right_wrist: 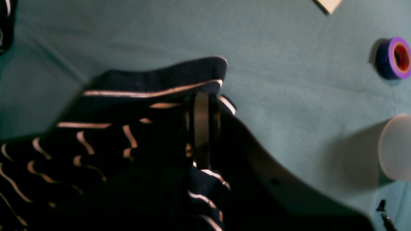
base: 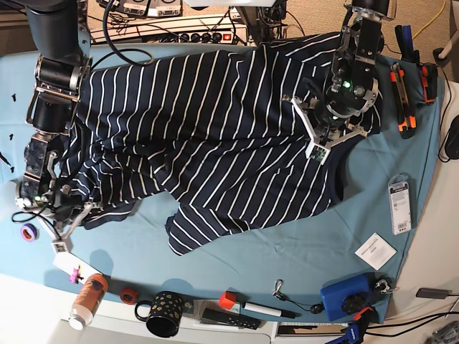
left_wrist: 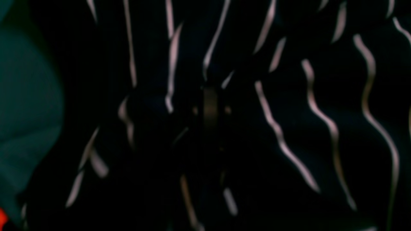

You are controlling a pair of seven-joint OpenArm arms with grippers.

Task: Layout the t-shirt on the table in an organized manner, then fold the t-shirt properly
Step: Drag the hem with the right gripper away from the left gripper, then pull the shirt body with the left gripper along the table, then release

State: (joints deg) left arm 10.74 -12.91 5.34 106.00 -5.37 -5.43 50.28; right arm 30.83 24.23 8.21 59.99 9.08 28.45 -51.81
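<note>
shirt: t-shirt [base: 208,136] is lying crumpled across the far half of the table [base: 287,251], stripes running in different directions, one flap doubled over toward the near side; it is not yet spread flat.
right gripper: right gripper [right_wrist: 202,128] is sitting with its jaws closed on a sleeve hem at the shirt's edge, the dark hem band bunching just beyond the fingers; pinching the edge there is giving it a handle to draw that side outward.
left gripper: left gripper [left_wrist: 210,109] is sitting closed, buried in striped fabric that is filling nearly the whole left wrist view; cloth seems pinched between its jaws.
reason for two holds: gripping opposite sides is likely setting up a stretch to flatten the shirt.
stage: laying out, folding not begun.
clutter: purple tape roll [right_wrist: 395,57] is resting on the cloth near the right gripper, apart from the shirt.
risk: doubled flap may be staying tucked under.
</note>
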